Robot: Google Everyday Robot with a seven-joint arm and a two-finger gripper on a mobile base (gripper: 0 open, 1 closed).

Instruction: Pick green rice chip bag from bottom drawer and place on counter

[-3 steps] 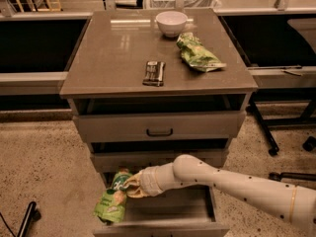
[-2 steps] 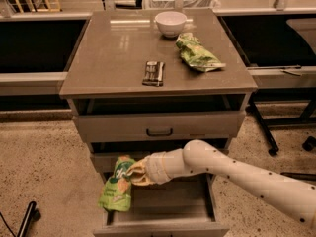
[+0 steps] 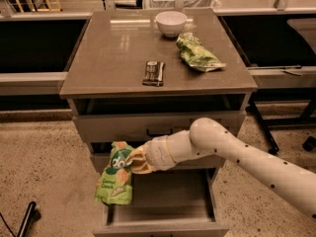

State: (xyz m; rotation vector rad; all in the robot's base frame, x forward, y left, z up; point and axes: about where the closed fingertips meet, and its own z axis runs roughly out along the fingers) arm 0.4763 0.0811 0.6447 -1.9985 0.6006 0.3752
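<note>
The green rice chip bag (image 3: 115,177) hangs from my gripper (image 3: 132,161), which is shut on the bag's top right edge. The bag is bright green with a dark logo patch and tan chip pictures. It hangs at the left front of the cabinet, level with the middle drawer front and above the left wall of the open bottom drawer (image 3: 168,197). My white arm (image 3: 237,152) reaches in from the lower right across the drawer. The counter (image 3: 113,65) is the glossy grey-brown slab on top of the cabinet, well above the bag.
On the counter stand a white bowl (image 3: 171,22), a paler green bag (image 3: 197,54) at the right and a dark snack bar (image 3: 154,73) near the middle. The two upper drawers (image 3: 148,127) are closed or nearly so. A black stand leg (image 3: 25,220) is at the lower left.
My gripper has lifted the green bag up out of the bottom drawer and a little to the right; the arm has risen with it.
</note>
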